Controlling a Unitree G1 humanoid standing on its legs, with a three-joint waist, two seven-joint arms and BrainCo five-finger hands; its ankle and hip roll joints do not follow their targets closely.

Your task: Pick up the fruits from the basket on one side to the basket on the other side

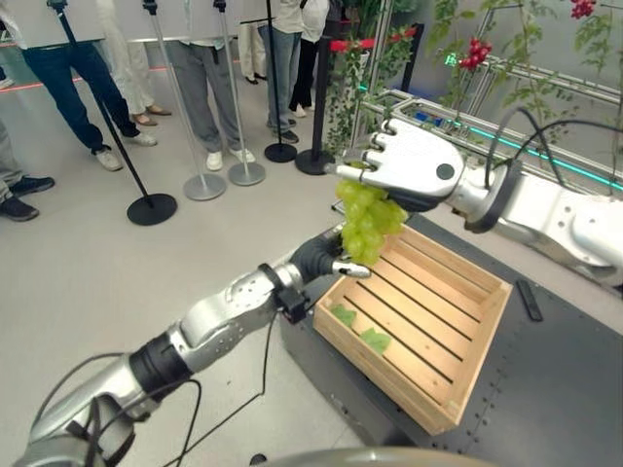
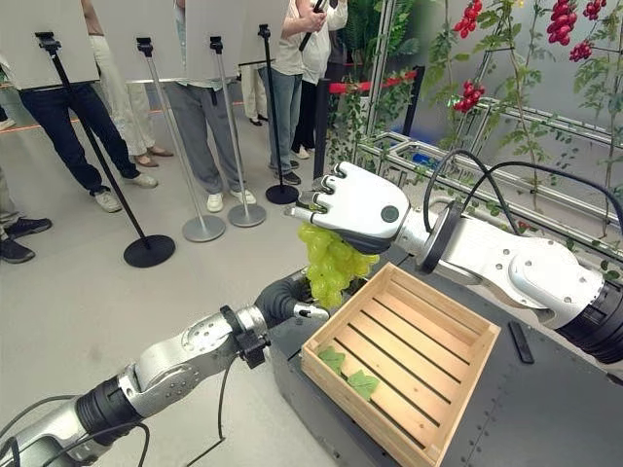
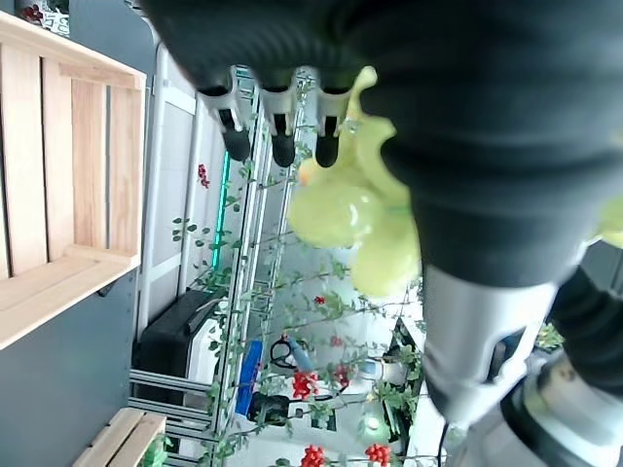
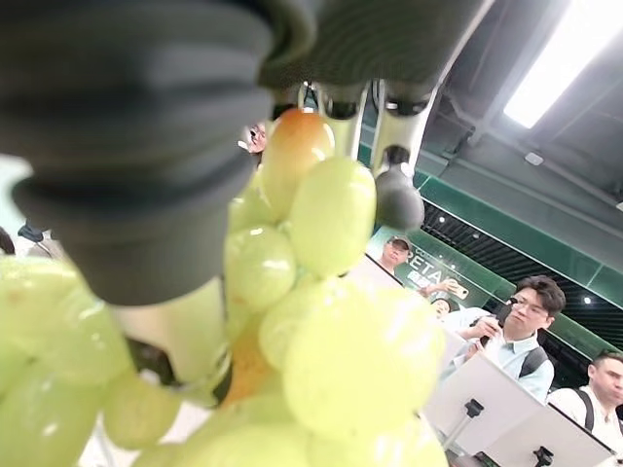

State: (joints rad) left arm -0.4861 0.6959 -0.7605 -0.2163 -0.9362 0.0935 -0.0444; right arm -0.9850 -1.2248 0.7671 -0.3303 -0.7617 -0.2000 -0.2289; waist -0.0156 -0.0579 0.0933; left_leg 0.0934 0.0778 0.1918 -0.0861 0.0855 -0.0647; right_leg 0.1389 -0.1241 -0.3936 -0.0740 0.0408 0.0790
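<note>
Right robot hand (image 2: 358, 207) clenched around green grapes (image 2: 331, 261), hanging above crate (image 2: 401, 365) corner near bench (image 2: 545, 409) edge. Left robot hand (image 2: 288, 297) beneath; grip unclear.

People (image 1: 209, 68) stand behind stanchions (image 1: 151, 206) in the upper left. Plants with red fruits (image 2: 569, 19) hang on a metal frame (image 2: 545, 195) at the upper right.

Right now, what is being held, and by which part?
The right hand holds the green grapes by the bunch's top. Left hand beneath; grip unclear.
</note>
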